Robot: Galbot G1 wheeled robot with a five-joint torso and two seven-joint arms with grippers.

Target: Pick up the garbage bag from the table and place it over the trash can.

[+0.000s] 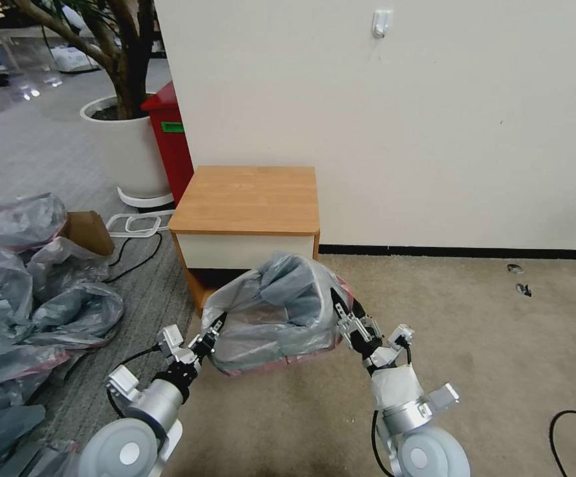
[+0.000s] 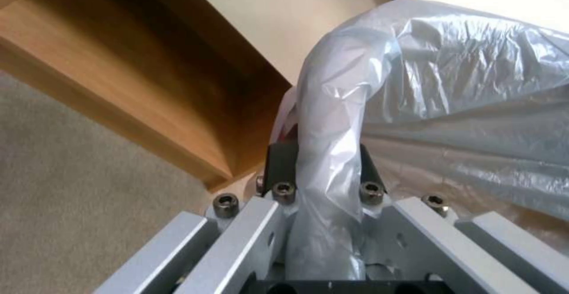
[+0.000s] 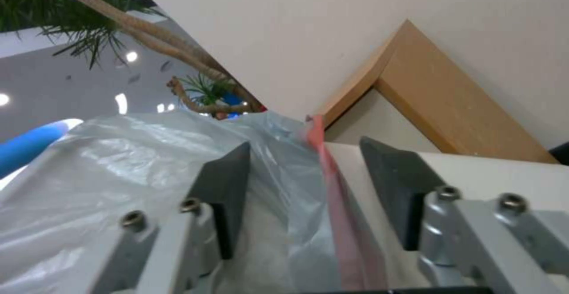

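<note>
The garbage bag [image 1: 278, 311] hangs open in the air between the grippers, before the surface's [image 1: 248, 199] front edge. Left gripper [image 1: 209, 336] pinches plastic; right gripper [image 1: 345, 315] has jaws spread around the pink rim. Best bring both sides over the trash can evenly, gently

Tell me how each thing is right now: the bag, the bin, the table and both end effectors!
Bag: held open in the air between the end effectors, pink band low around it.
Bin: not to be seen under the bag.
Table: drawer shut, standing just behind the bag.
Left end effector: at the bag's left side, a fold of bag between its fingers.
Right end effector: open, astride the bag's pink edge.
</note>
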